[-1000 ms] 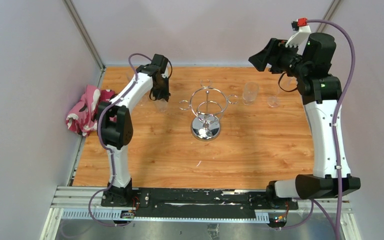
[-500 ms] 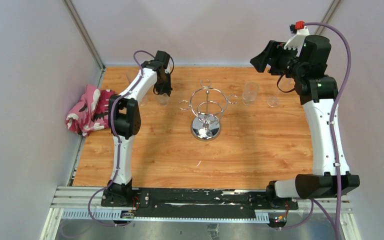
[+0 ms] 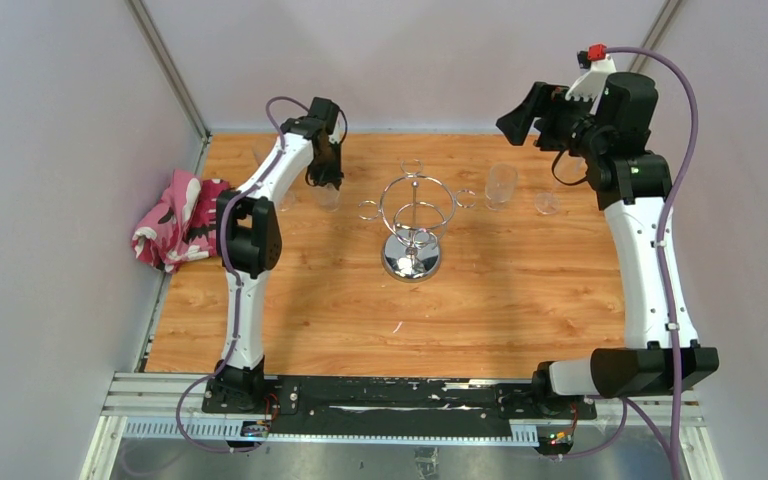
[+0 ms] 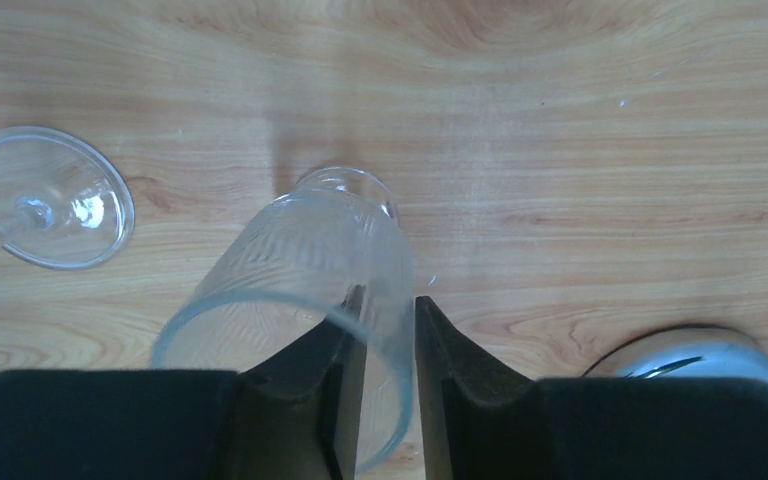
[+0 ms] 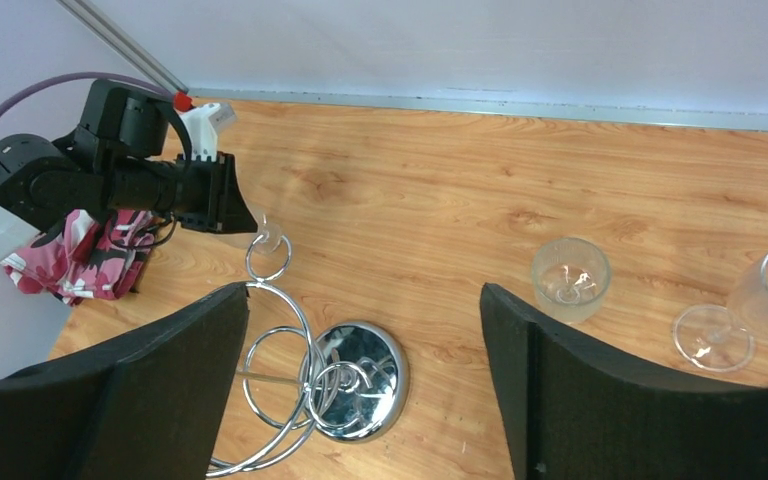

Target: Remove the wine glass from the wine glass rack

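Wine glass (image 4: 290, 270) off wine glass rack (image 3: 412, 262): stands upright on surface (image 3: 520, 300) at rack's 10 o'clock, apart from its loops. Long axis vertical, mouth up toward my left jaws. Left jaws narrow, straddling rim wall, one finger inside glass, one outside; clamped or slack, cannot tell. Right jaws wide, empty, raised at rack's 2 o'clock, well apart. Judgement: left exit goes straight up along glass axis; sideways drag risks tipping it.
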Available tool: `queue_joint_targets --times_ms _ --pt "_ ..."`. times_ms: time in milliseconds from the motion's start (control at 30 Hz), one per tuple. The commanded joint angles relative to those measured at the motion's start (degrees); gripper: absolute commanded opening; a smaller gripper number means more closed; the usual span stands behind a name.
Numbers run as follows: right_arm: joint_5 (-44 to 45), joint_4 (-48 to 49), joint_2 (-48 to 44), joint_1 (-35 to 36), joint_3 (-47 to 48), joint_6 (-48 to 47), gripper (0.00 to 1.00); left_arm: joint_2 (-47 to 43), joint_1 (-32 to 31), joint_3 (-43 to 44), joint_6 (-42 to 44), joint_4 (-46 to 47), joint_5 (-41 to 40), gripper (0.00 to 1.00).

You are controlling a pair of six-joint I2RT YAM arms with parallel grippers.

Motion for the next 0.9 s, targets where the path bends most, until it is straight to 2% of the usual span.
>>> queue_joint_targets --times_ms 0,67,333,567,733,800,867 --pt "0.63 1.76 -0.59 -0.67 -1.39 -0.29 0.97 -1.3 0.24 4.31 1.12 -0.05 0.44 0.31" --pt "0.76 1.85 -0.59 -0.7 -1.63 -0.29 0.99 -1.26 0.28 4.88 1.29 -0.21 0.29 0.32" --pt "0.54 3.0 -0.64 -0.68 -2.42 0.12 0.99 -3.13 0.24 5.87 1.21 -0.58 -1.63 0.34" --pt "4.27 3.79 -0.86 -0.71 -3.81 0.2 0.99 -13.21 -1.35 10.15 1.75 -0.41 -8.26 0.35" --pt "5.46 3.89 -1.81 -0.66 -4.33 0.45 0.99 -23.85 -11.59 13.82 6.49 0.34 -20.65 0.38" --pt "5.91 3.99 -2.72 -0.66 -5.03 0.33 0.99 -28.6 -16.53 11.49 7.53 2.11 -24.2 0.38" --pt "6.37 4.4 -3.89 -0.61 -6.22 0.27 0.99 -34.66 -20.35 5.04 8.0 6.49 -26.78 0.38"
